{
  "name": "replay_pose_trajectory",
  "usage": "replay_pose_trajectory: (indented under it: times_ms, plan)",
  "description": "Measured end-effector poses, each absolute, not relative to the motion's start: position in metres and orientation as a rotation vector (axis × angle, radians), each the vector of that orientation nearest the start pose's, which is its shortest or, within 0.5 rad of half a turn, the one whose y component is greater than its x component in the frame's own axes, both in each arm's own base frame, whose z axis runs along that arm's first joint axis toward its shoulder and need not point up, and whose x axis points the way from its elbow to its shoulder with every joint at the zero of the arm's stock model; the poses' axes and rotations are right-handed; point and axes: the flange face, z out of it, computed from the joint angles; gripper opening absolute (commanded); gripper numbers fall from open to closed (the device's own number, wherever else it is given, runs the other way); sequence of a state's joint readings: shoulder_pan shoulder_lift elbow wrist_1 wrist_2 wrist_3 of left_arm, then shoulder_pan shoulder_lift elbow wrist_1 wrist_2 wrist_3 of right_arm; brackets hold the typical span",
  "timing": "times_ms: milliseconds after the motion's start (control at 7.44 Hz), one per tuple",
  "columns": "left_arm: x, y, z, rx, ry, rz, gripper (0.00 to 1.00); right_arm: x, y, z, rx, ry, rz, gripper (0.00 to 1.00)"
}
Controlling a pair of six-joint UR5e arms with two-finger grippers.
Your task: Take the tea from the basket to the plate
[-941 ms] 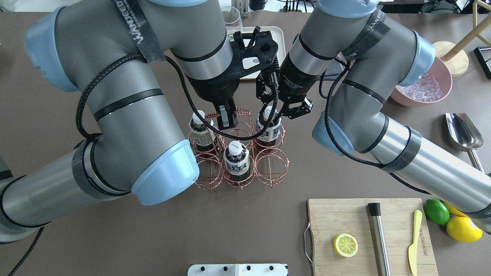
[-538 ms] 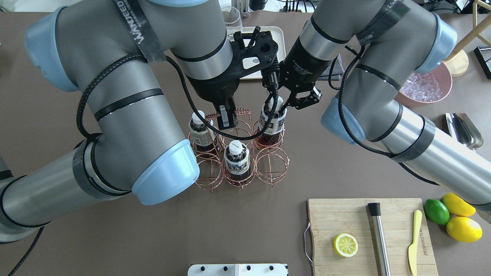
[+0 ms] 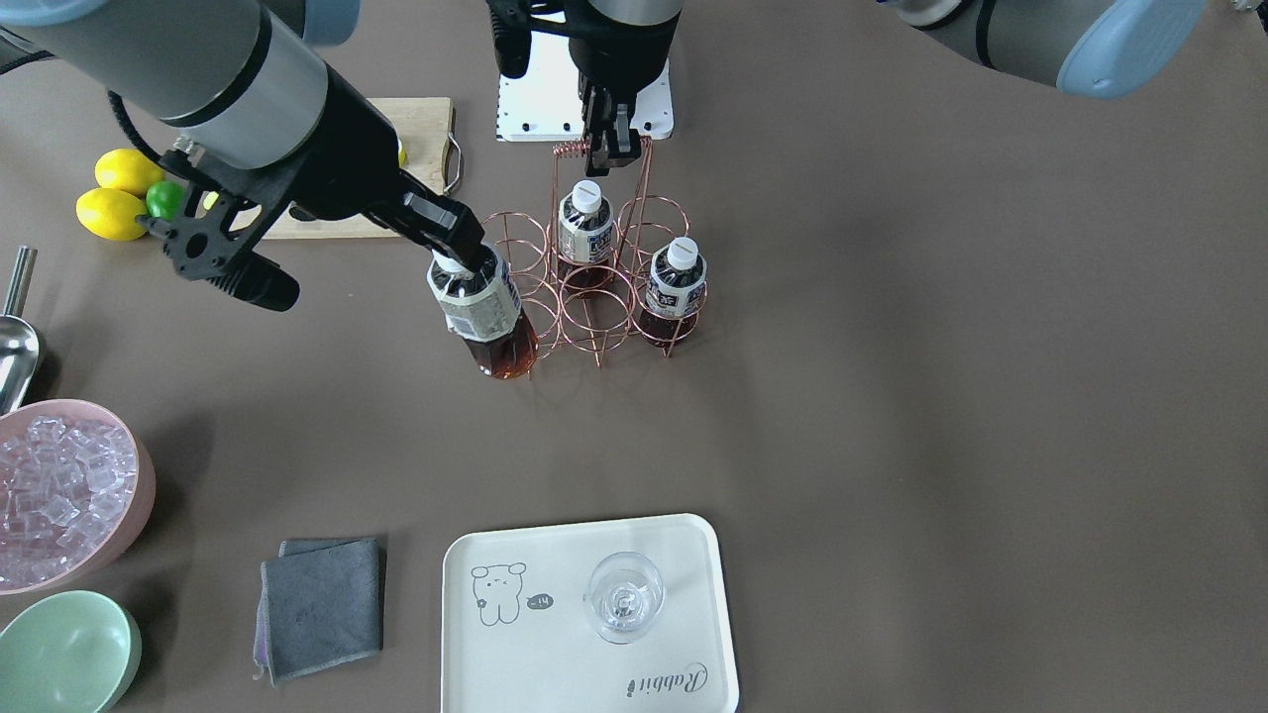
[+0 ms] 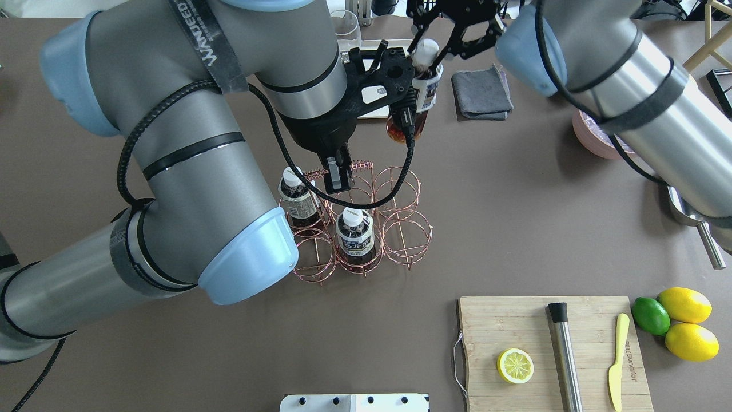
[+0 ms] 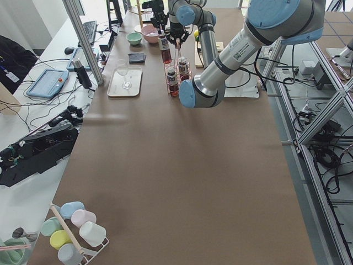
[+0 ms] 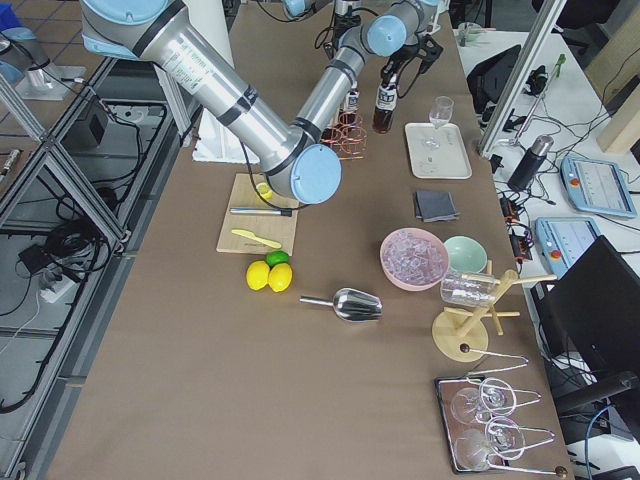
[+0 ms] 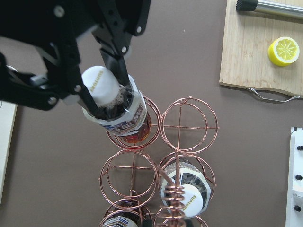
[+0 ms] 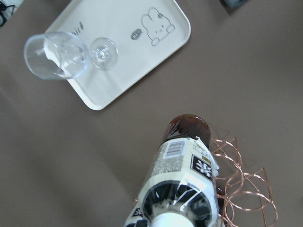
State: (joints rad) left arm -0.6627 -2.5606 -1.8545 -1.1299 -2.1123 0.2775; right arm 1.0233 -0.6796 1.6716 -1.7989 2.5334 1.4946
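The carry was in hand: the right gripper [image 3: 462, 259] clamped the tea [image 3: 478, 307] by its neck, clear of the basket [image 3: 597, 319]; the left gripper [image 3: 611, 149] pinched its handle; next, probably, toward twelve o'clock onto the plate [image 3: 696, 584].

The basket [image 4: 406, 243] stands mid-worktop [image 4: 514, 229], with one bottle [image 4: 297, 197] in its far left cell and another [image 4: 354, 234] in its near middle cell. The tea [image 3: 480, 307] hangs from the right tool [image 3: 461, 255] above the basket's far right corner. Farther off lies the plate [image 3: 555, 654], with a glass [image 3: 622, 597] on it and a cloth [image 3: 322, 604] to its right. The board [image 4: 514, 326] lies near right, with lemons [image 4: 692, 342] past its right edge.
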Motion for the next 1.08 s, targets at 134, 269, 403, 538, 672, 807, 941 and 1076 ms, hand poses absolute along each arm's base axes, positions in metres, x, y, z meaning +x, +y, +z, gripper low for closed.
replay_pose_trajectory:
  times_ms: [134,269,403,538,672,807,941,1076]
  plan:
    - [0.423,-0.434,0.005,0.664,0.796,1.312,0.00,-0.289,-0.630,0.061,-0.362,-1.077,0.436,0.00]
    - [0.423,-0.434,0.004,0.665,0.797,1.312,0.00,-0.290,-0.674,0.055,-0.327,-1.057,0.393,0.00]
    - [0.422,-0.433,0.004,0.666,0.797,1.311,0.00,-0.297,-0.712,0.060,-0.304,-1.032,0.344,0.00]
    - [0.422,-0.433,0.004,0.668,0.798,1.311,0.00,-0.307,-0.741,0.078,-0.284,-1.015,0.297,0.00]
    - [0.420,-0.432,0.003,0.671,0.799,1.311,0.00,-0.322,-0.765,0.095,-0.257,-1.011,0.262,0.00]
    - [0.419,-0.431,0.002,0.676,0.799,1.311,0.00,-0.341,-0.782,0.104,-0.229,-1.002,0.239,0.00]
    - [0.416,-0.430,0.001,0.681,0.799,1.310,0.00,-0.360,-0.792,0.113,-0.181,-0.992,0.213,0.00]
    - [0.411,-0.429,0.000,0.690,0.799,1.308,0.00,-0.382,-0.795,0.124,-0.126,-0.975,0.191,0.00]
